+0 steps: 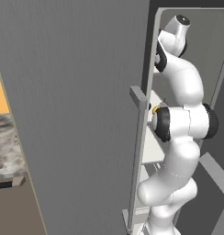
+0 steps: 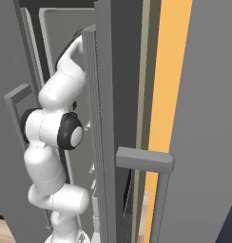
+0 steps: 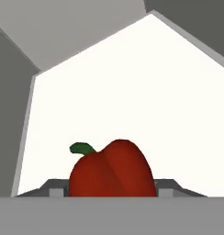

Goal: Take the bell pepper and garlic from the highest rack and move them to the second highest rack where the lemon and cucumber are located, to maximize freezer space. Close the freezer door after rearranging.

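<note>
The freezer [image 1: 187, 55] stands open, its grey freezer door [image 1: 77, 114] swung wide, and the arm reaches in high. On a white shelf [image 3: 132, 92] one bell pepper [image 3: 113, 170], dark red with a curled green stem, sits between the gripper [image 3: 112, 192] fingertips, seemingly held. One lemon [image 1: 156, 109] peeks beside the arm.

An orange wall strip [image 2: 171, 71] is showing beside tall grey cabinet panels [image 2: 213, 118]. At the far left of the left base view, a mottled grey stone countertop [image 1: 6, 142] is lying under another orange wall patch [image 1: 0, 94], above brown cabinetry [image 1: 15, 211].
</note>
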